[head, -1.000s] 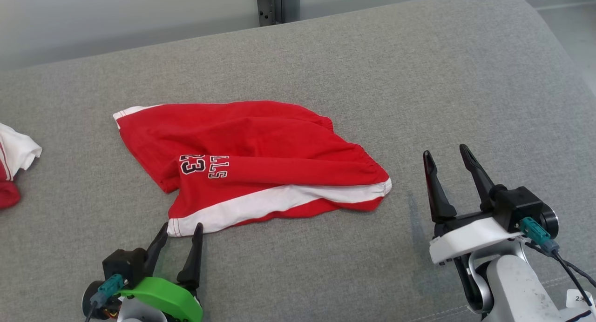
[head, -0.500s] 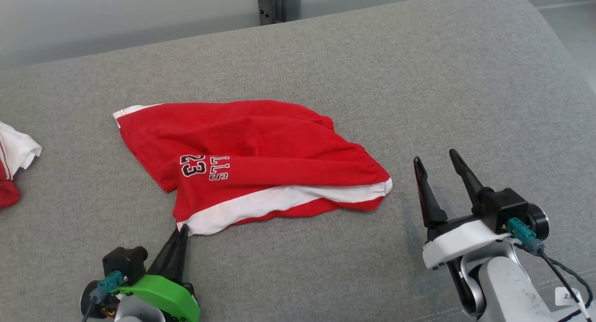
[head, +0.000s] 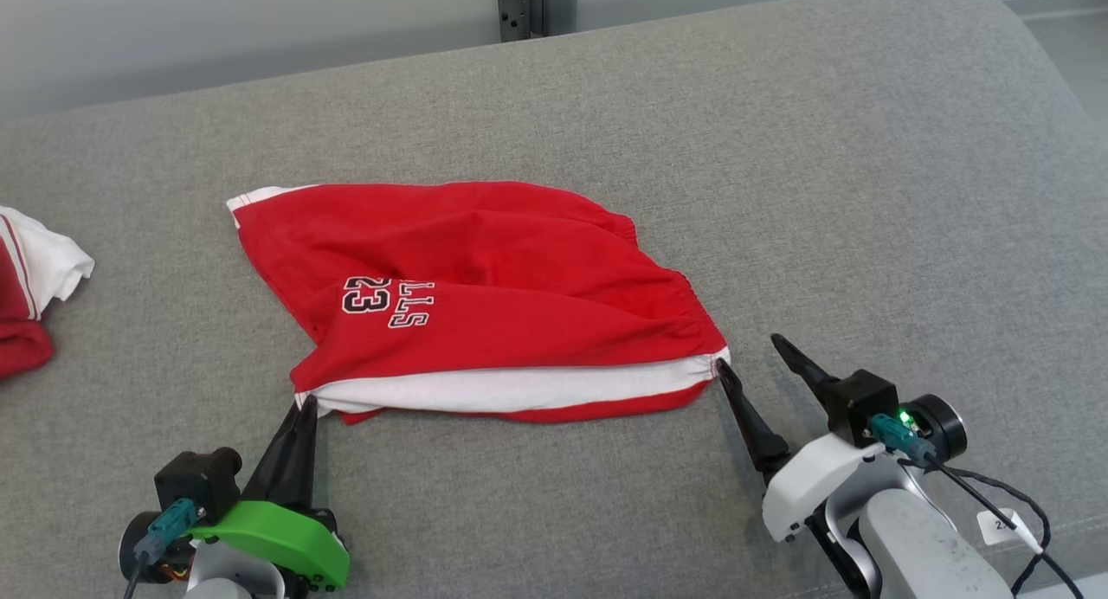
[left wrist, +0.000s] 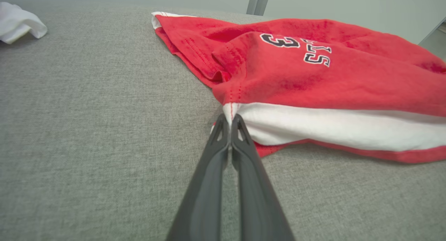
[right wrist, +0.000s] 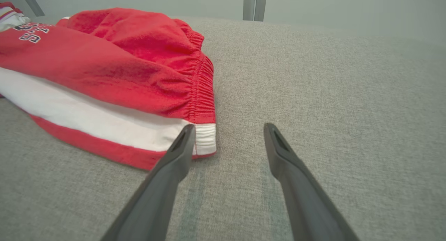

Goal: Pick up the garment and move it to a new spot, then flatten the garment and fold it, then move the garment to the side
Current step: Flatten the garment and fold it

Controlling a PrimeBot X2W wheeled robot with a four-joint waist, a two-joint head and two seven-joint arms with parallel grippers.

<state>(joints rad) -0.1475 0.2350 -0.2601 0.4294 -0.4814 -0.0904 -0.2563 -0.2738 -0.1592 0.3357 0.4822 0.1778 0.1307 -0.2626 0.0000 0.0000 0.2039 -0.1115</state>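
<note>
Red shorts (head: pixel 485 296) lie rumpled mid grey cushion (head: pixel 822 149). L gripper (head: pixel 303 406) clamped tight on white-striped hem corner, shorts' near-left. R gripper (head: pixel 749 352) fingers apart, holding nothing, one tip just beside waistband corner. Other red/white cloth (head: pixel 35 270) far left

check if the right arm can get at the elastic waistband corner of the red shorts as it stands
Probably yes: the right end effector is open right beside the waistband corner of the red shorts, with bare grey cushion around it and nothing in between.
</note>
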